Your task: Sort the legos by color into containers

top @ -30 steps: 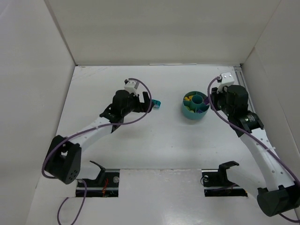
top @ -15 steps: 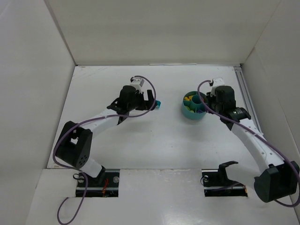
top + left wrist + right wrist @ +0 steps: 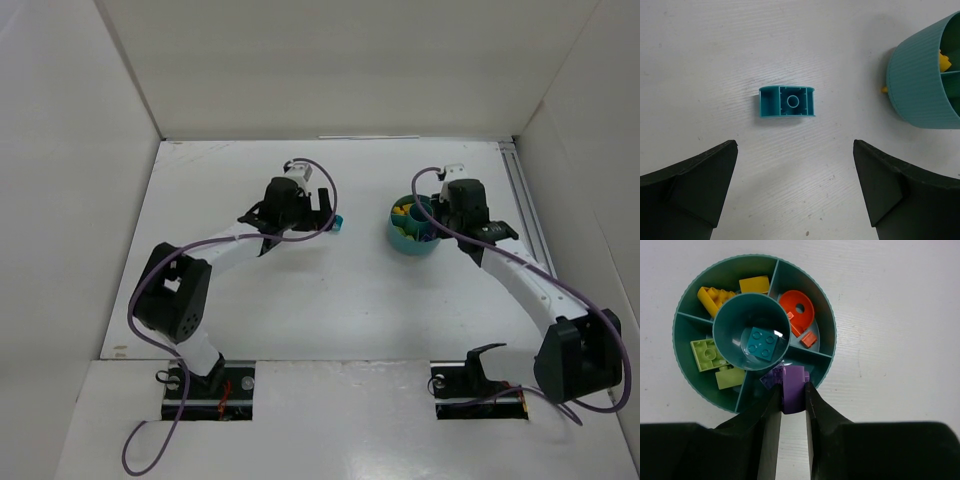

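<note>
This is looking like a robotics lab test cell. Plain white panels (image 3: 340, 70) are boxing in a bare white tabletop (image 3: 340, 300), rising beyond the left claw (image 3: 794, 145) and the right claw (image 3: 791, 390) and out to either side of them. Behind the claws, two white-and-black arms (image 3: 225, 255) are standing bolted at the near edge, with purple cables (image 3: 270, 239) looping along them.

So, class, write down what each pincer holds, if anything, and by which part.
The right pincer grips a purple lego by its opposite sides. The left pincer is open and holds nothing.
</note>
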`<state>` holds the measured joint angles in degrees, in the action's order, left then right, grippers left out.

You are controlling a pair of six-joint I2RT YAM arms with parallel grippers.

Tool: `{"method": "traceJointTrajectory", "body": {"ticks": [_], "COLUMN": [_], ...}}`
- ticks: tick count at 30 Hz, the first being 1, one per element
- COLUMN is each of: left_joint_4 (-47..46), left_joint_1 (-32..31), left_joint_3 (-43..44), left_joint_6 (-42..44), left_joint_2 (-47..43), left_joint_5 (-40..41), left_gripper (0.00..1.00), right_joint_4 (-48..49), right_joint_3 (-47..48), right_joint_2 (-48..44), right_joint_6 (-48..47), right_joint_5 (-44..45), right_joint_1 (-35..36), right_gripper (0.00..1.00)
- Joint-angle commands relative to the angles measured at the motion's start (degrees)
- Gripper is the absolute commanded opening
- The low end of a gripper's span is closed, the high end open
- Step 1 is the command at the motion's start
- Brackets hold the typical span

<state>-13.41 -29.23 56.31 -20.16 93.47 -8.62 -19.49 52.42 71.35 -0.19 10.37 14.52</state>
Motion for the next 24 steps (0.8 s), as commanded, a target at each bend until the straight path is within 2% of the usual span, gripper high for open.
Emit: {"method": "traceJointTrajectory", "body": {"ticks": [1,3,4,8,10,11,15,20,24], "left_joint_4": [0.4,0.4,0.9,2.7,2.7,3.5,5.5,4.3,9.2], "left_joint_1": [0.0,0.0,0.0,-0.6,-0.6,-0.6,-1.2,-2.0,-2.0], "left_joint_3": [3.4,4.1,4.2,7.1,7.8,7.8,10.4,11.2,15.8], "left_joint_6": [1.2,1.2,1.2,2.3,2.8,2.2,-0.3,5.3,5.8], "left_joint_2": [0.6,1.3,2.0,4.3,4.9,5.4,6.0,7.5,11.6], "left_joint_5": [1.9,2.5,3.2,3.9,4.4,4.4,5.0,3.9,6.4], "left_gripper": [1.00,1.00,1.00,1.00,1.00,1.00,1.00,1.00,1.00], "right_joint_4": [3.0,3.0,3.0,2.4,1.3,1.3,0.1,-2.9,-4.2], "right_joint_3": [1.2,1.2,1.2,1.2,1.7,1.7,1.7,1.7,0.6], "right_joint_2": [0.4,0.5,0.5,0.5,-0.1,-0.1,-3.3,-8.2,-11.9], "right_joint_6": [1.9,2.4,2.4,2.4,1.8,1.8,0.5,-0.6,-0.6], "right_joint_5": [-0.5,-0.5,-0.5,-0.5,-0.5,0.0,2.2,4.7,7.5], "right_joint_1": [-0.4,-0.4,-0.4,0.1,0.2,0.8,1.3,1.3,1.3], "right_gripper": [0.18,0.25,0.33,0.52,0.58,0.65,0.66,0.66,0.66]}}
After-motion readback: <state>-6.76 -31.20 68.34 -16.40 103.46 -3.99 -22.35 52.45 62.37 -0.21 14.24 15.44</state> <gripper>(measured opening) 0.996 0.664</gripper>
